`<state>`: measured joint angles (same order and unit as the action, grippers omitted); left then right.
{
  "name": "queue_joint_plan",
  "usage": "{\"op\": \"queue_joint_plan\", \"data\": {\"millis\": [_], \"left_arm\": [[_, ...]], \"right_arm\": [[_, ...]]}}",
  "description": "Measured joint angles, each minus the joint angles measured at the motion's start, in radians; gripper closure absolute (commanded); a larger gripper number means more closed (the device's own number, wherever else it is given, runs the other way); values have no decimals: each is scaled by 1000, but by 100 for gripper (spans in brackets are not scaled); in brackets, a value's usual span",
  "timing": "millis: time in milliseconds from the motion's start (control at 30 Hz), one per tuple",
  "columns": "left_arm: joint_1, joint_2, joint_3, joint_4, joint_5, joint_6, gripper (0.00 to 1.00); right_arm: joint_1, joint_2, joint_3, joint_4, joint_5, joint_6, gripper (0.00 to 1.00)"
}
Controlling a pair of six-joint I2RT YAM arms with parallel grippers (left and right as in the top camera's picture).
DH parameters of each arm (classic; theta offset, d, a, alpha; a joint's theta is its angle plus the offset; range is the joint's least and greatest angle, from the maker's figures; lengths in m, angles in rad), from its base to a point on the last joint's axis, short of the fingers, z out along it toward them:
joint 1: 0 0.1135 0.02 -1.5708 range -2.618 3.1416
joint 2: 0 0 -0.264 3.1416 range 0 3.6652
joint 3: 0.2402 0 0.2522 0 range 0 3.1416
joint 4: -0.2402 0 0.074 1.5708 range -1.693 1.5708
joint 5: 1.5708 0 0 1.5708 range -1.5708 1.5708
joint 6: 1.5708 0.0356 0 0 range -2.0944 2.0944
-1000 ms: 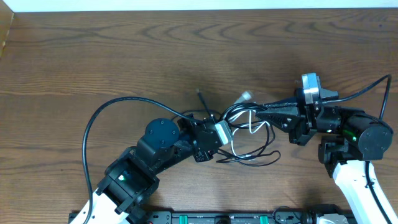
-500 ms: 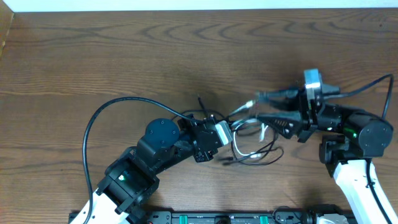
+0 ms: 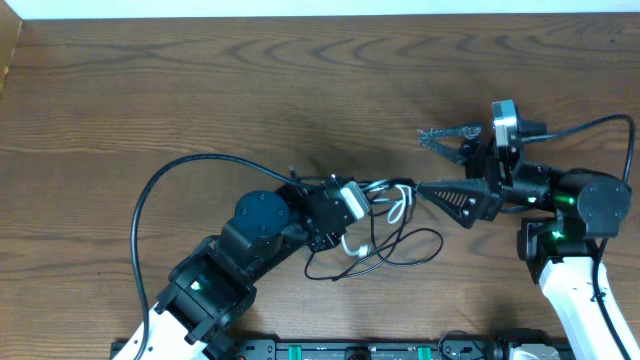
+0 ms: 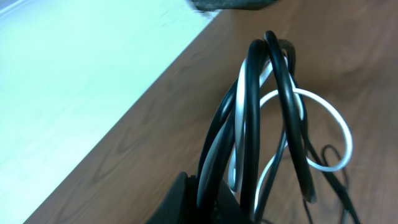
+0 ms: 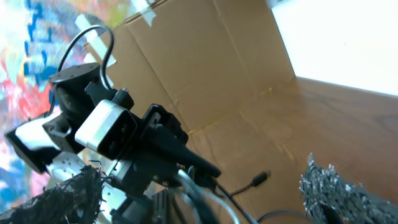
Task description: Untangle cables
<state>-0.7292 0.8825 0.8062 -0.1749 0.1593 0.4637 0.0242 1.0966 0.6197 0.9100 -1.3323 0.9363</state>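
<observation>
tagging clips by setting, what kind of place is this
Probably a robot lab or test bench rather than a home: a left arm and right arm work at a wood-grain table over tangled cables, with a cardboard panel and paint-splashed sheet nearby.

The cables (image 4: 250,124) between the left jaws: smooth, glossy plastic sheath, black and white. The pads (image 5: 336,186) of the right jaws: rough, grainy, dark grey. The table (image 3: 200,80) below the jaws: brown wood, visible grain, low sheen. The box (image 5: 205,74) beyond the right jaws: matt cardboard.
</observation>
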Motion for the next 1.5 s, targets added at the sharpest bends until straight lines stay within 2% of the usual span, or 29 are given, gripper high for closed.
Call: {"op": "queue_joint_plan", "data": {"millis": [100,233,367,500,733,900,1033,1267,1400,1500], "left_arm": [[0,0,0,-1,-47,-15,92],[0,0,0,-1,-77,-32,92],[0,0,0,-1,-89,-60,92],[0,0,0,-1,-92,-95,92],[0,0,0,1,-79,-136,92],[0,0,0,8,-27,-150,92],[0,0,0,9,21,-151,92],[0,0,0,23,69,-153,92],[0,0,0,23,76,-153,92],[0,0,0,24,76,-153,92]], "right_arm": [[0,0,0,-87,2,-2,2],[0,0,0,-163,-6,-38,17],[0,0,0,-185,-29,-105,18],[0,0,0,-245,-42,-216,25],[0,0,0,-451,-40,-418,27],[0,0,0,-472,-14,-495,28],[2,0,0,-472,5,-533,37],[51,0,0,-475,34,-583,64],[68,0,0,-478,58,-591,72],[69,0,0,-479,70,-591,74]]}}
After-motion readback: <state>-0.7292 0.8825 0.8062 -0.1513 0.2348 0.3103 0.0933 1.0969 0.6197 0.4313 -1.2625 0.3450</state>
